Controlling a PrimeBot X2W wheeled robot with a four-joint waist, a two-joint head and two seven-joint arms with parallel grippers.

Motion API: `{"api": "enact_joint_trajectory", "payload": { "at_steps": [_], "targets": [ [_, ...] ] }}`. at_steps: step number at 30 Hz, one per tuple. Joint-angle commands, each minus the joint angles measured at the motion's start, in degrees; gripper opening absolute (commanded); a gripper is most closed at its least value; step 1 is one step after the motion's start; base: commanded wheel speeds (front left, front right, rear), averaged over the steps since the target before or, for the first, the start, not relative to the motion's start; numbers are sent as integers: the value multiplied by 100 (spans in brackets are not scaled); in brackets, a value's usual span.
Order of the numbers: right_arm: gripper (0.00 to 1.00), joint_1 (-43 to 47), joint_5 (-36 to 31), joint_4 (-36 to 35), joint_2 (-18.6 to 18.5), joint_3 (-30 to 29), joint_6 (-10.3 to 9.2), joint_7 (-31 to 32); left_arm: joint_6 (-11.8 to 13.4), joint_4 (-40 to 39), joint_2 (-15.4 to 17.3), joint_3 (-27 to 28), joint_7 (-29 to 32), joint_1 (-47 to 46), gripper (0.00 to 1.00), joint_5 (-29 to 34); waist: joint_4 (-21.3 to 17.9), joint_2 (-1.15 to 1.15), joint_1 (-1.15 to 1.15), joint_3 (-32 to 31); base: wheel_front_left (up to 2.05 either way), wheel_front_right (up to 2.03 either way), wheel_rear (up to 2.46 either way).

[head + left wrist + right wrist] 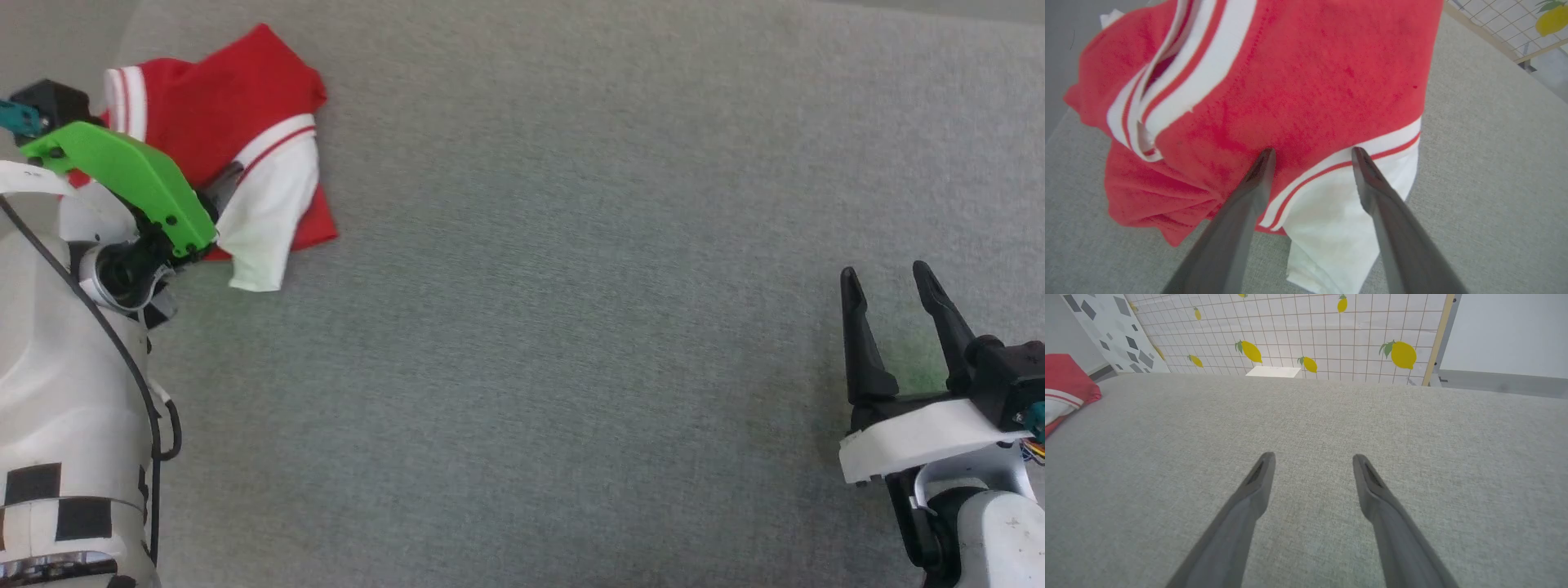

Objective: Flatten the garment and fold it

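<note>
The garment [237, 122], a red T-shirt with white sleeves and red-and-white striped trim, lies crumpled at the far left of the grey surface. A white sleeve [265, 216] sticks out toward the front. My left gripper [1312, 153] hangs open just over the bunched cloth, fingertips astride the striped seam between red body and white sleeve [1331, 228]; nothing is pinched. In the head view a green wrist cover [131, 175] hides most of its fingers. My right gripper [890, 282] stands open at the lower right, far from the garment [1065, 388], over bare cloth surface.
A grey fabric surface [571, 327] spreads wide between the two arms. Behind its far edge stands a tiled wall panel with lemon prints [1306, 330]. A small white flat object [1273, 371] lies at that far edge. My pale left forearm [57, 392] occupies the lower left.
</note>
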Motion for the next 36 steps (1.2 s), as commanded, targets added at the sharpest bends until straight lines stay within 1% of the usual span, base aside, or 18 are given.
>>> {"api": "enact_joint_trajectory", "payload": {
  "at_steps": [1, 7, 9, 10, 13, 16, 19, 22, 23, 30, 33, 36],
  "targets": [
    [100, -109, -46, -43, -5, -8, -9, -49, 42, 67, -21, -25, 87, 11, 100, -25, -300, 0, -2, 363, 0, 0, 0],
    [100, -125, -70, -49, -5, -25, -9, -32, 28, 321, -208, -272, 214, 345, 100, 39, -244, 0, -2, 411, 0, 0, 0],
    [100, -131, -74, -29, -5, -10, -9, -16, 4, 329, -234, -346, 115, 447, 100, 69, -214, 0, -2, 382, 0, 0, 0],
    [100, -134, -77, -19, -5, 1, -9, -10, -11, 295, -204, -397, -45, 484, 0, 131, -197, 0, -2, 348, 0, 0, 0],
    [100, -120, -76, 16, -5, 9, -9, -9, -42, 158, -114, -419, -612, 506, 0, 214, -140, 0, -2, 203, 0, 0, 0],
    [100, -87, -53, 106, -5, 28, -9, -34, -52, -2, 73, -454, -1357, 379, 0, 443, -77, 0, -2, -29, 0, 0, 0],
    [100, -24, 21, 230, -5, 53, -9, -95, -57, -197, 114, -483, -1965, 152, 0, 578, -20, 0, -2, -336, 0, 0, 0],
    [100, 46, 163, 385, -5, 81, -9, -170, -36, -374, 118, -489, -2343, -145, 0, 657, -14, 0, -2, -660, 0, 0, 0],
    [100, 108, 329, 578, -5, 153, -9, -270, -46, -585, 70, -515, -2535, -483, 0, 636, -93, 0, -2, -1005, 0, 0, 0],
    [100, 265, 716, 1048, -5, 256, -9, -567, -100, -1187, -184, -1098, -2684, -1211, 0, 513, -449, 0, -2, -1758, 0, 0, 0],
    [100, 354, 805, 1210, -5, 255, -9, -669, -105, -1465, -402, -1368, -2638, -1351, 0, 246, -638, 0, -2, -1963, 0, 0, 0],
    [100, 445, 840, 1317, -5, 193, -9, -733, -107, -1638, -585, -1616, -2547, -1281, 0, -14, -800, 0, -2, -2093, 0, 0, 0]
  ]
}}
